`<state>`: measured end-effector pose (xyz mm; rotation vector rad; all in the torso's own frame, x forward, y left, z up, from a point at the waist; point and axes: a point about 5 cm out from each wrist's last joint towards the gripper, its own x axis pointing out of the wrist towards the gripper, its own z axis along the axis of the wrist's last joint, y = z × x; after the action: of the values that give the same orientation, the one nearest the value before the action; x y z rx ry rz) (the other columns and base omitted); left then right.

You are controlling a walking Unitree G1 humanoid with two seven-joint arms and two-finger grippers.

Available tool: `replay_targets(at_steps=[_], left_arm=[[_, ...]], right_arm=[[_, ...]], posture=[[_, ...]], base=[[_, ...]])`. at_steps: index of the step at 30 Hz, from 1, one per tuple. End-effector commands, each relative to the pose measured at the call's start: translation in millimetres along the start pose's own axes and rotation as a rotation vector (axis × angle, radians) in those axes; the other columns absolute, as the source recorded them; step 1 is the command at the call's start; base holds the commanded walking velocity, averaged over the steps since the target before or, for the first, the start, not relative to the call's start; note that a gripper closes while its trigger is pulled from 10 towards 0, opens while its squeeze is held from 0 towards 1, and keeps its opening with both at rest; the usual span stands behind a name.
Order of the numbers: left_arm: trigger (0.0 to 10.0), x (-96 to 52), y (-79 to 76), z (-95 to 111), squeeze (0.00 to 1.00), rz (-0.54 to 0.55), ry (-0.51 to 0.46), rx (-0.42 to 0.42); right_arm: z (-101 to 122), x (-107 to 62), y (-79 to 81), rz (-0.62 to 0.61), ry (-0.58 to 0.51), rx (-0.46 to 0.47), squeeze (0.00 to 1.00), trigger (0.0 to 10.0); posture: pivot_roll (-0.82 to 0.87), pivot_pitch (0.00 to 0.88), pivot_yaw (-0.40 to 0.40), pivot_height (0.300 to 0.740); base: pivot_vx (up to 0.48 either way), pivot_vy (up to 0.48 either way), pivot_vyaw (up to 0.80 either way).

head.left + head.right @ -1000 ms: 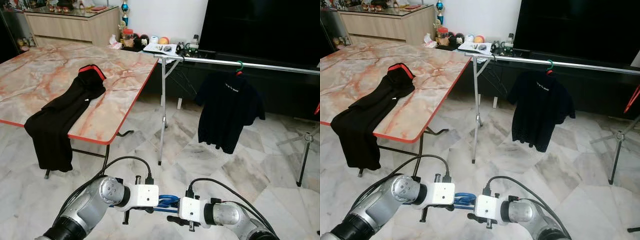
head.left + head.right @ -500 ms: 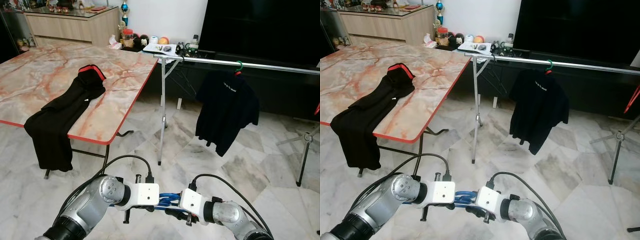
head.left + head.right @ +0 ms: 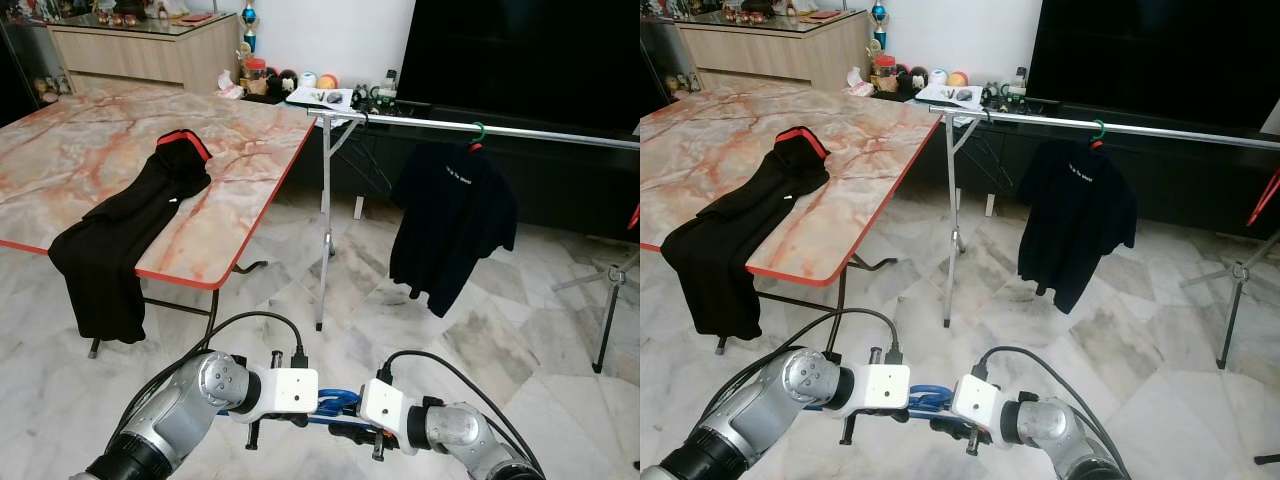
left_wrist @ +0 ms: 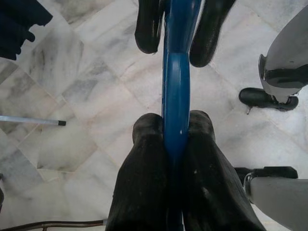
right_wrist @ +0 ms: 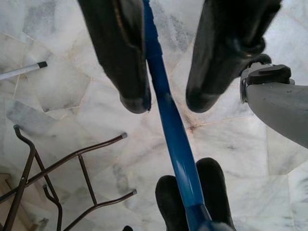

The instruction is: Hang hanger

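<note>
Left pincer [image 4: 175,130] clamps blue hanger [image 4: 176,86] — right pincer [image 5: 166,103] parted around it

I see blue hanger [image 3: 335,403] mostly hidden btwn both hands; hook not visible. Desk [image 3: 60,150] cut at left edge. Rail [image 3: 560,133] runs off right edge.

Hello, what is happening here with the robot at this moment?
The robot stands on the marble floor holding a blue hanger between both arms, low in front of its body. The left gripper is shut on it; the right gripper is open around it, one finger touching. Ahead, a black T-shirt hangs from the metal rail, and a black garment lies on the marble-pattern table.
</note>
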<state>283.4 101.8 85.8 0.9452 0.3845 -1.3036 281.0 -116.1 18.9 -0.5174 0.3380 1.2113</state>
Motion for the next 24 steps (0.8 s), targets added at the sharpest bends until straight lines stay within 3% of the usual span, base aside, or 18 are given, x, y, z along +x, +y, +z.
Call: replay_targets(at_steps=[1,3,4,5,16,17,18,19,20,24], left_arm=[[10.0,2.7,-1.3,12.4,0.0,-0.005,-0.052,0.023],[10.0,2.7,-1.3,12.4,0.0,-0.005,-0.052,0.023],[10.0,2.7,-1.4,12.5,0.0,-0.005,-0.052,0.023],[10.0,2.7,-1.5,12.7,0.0,-0.006,-0.053,0.023],[10.0,2.6,-1.8,13.2,0.0,-0.009,-0.054,0.023],[10.0,2.6,-1.8,13.2,0.0,-0.008,-0.055,0.022],[10.0,2.6,-1.8,13.2,0.0,-0.008,-0.055,0.022],[10.0,2.6,-1.8,13.2,0.0,-0.009,-0.055,0.021],[10.0,2.7,-1.9,13.3,0.0,-0.009,-0.056,0.022],[10.0,2.8,-1.9,13.4,0.0,-0.01,-0.058,0.022]], right_arm=[[8.6,8.3,3.7,0.038,-0.034,-0.019,0.0,0.0],[8.6,8.3,3.7,0.038,-0.034,-0.019,0.0,0.0],[9.1,8.8,3.8,0.041,-0.035,-0.019,0.0,1.3],[9.4,9.5,4.8,0.067,-0.023,-0.031,0.0,10.0],[10.8,11.1,7.3,0.121,0.008,-0.107,0.0,10.0],[11.0,11.3,7.8,0.125,0.005,-0.104,0.0,6.5],[11.0,11.3,7.8,0.125,0.005,-0.104,0.0,6.5],[11.0,11.4,7.9,0.126,0.004,-0.103,0.0,4.0],[11.1,11.6,8.4,0.13,0.0,-0.097,0.0,0.0],[11.6,12.3,8.9,0.125,-0.01,-0.086,0.0,0.0]], posture=[[0.16,0.0,-0.066,0.74],[0.16,0.0,-0.066,0.74],[0.16,0.0,-0.066,0.74],[0.16,0.0,-0.067,0.74],[0.16,0.0,-0.068,0.74],[0.16,0.0,-0.068,0.74],[0.16,0.0,-0.068,0.74],[0.16,0.0,-0.068,0.74],[0.16,0.0,-0.068,0.74],[0.16,0.0,-0.068,0.74]], base=[[0.0,0.0,0.0],[0.0,0.0,0.0],[0.0,0.0,0.0],[0.0,0.0,0.0],[0.0,0.0,0.0],[0.0,0.0,0.0],[0.0,0.0,0.0],[0.0,0.0,0.0],[0.0,0.0,0.0],[0.0,0.0,0.0]])
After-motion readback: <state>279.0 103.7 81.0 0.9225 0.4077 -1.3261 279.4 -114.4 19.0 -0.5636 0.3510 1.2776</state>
